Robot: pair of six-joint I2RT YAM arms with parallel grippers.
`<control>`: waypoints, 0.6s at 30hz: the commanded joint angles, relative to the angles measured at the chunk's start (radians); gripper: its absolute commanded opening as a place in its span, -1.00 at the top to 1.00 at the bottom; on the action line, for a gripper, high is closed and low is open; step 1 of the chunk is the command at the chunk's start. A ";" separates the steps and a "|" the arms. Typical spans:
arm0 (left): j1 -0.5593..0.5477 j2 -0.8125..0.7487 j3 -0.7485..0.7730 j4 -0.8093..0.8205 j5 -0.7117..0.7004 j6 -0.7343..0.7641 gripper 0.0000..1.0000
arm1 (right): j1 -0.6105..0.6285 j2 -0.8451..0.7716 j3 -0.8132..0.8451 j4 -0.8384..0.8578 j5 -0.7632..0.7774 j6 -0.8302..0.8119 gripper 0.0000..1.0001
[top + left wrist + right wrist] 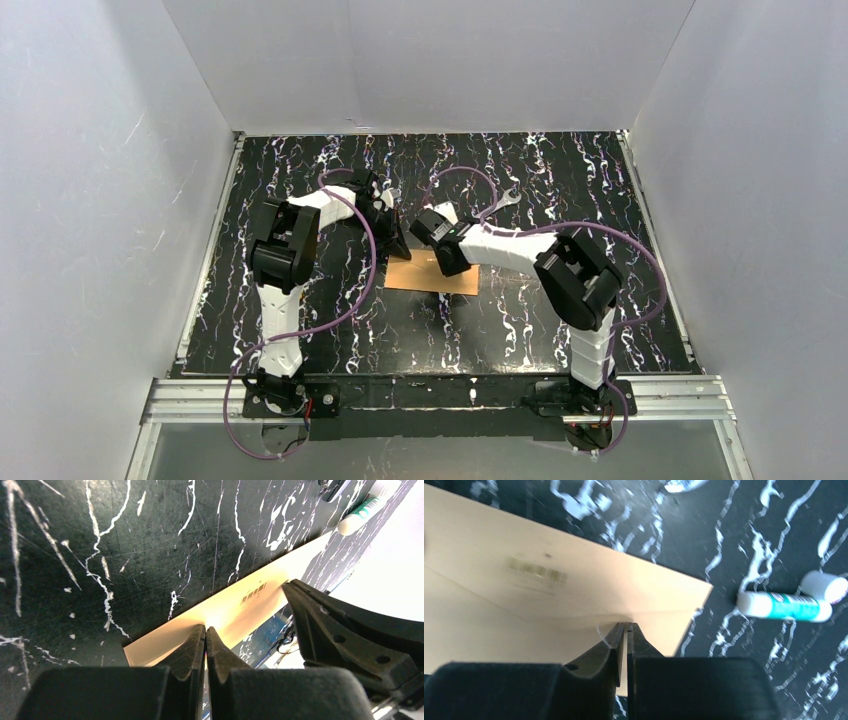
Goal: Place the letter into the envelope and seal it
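Note:
The orange-brown envelope (432,276) lies mid-table, its barcode side up (536,572). The flap edge and fold lines show in the right wrist view. My left gripper (397,242) is at the envelope's far-left edge. Its jaws (205,628) are shut and seem to pinch that edge (235,605), which looks slightly raised. My right gripper (446,262) is over the envelope's right part. Its jaws (624,626) are shut, with the tips on the envelope at the fold line. The cream bordered letter is not in view.
A white and green glue stick (784,605) lies on the black marbled table (560,180), beyond the envelope to the right, and also shows in the left wrist view (361,511). White walls enclose the table on three sides.

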 commanded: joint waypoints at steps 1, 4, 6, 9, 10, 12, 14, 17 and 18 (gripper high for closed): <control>0.009 0.003 0.034 -0.053 -0.080 0.045 0.95 | -0.011 -0.097 -0.044 -0.100 0.043 -0.014 0.70; 0.008 -0.037 0.062 -0.058 -0.032 0.041 0.82 | -0.015 -0.182 -0.062 -0.091 0.006 -0.013 0.65; 0.007 -0.071 0.081 -0.059 0.011 0.046 0.66 | -0.029 -0.238 -0.092 -0.096 -0.033 0.014 0.61; 0.008 -0.148 0.085 -0.074 -0.009 0.048 0.46 | -0.040 -0.308 -0.175 -0.114 -0.043 0.075 0.63; 0.008 -0.176 0.081 -0.082 -0.031 0.050 0.41 | -0.042 -0.326 -0.208 -0.105 -0.041 0.095 0.64; 0.008 -0.231 0.063 -0.098 -0.075 0.050 0.32 | -0.053 -0.346 -0.263 -0.087 -0.051 0.112 0.67; 0.007 -0.292 0.032 -0.106 -0.125 0.049 0.28 | -0.057 -0.336 -0.265 -0.098 -0.046 0.122 0.68; 0.008 -0.418 -0.029 -0.114 -0.240 0.041 0.12 | -0.057 -0.297 -0.237 -0.138 -0.018 0.126 0.70; 0.008 -0.460 -0.055 -0.116 -0.289 0.038 0.04 | -0.059 -0.285 -0.232 -0.142 -0.014 0.125 0.70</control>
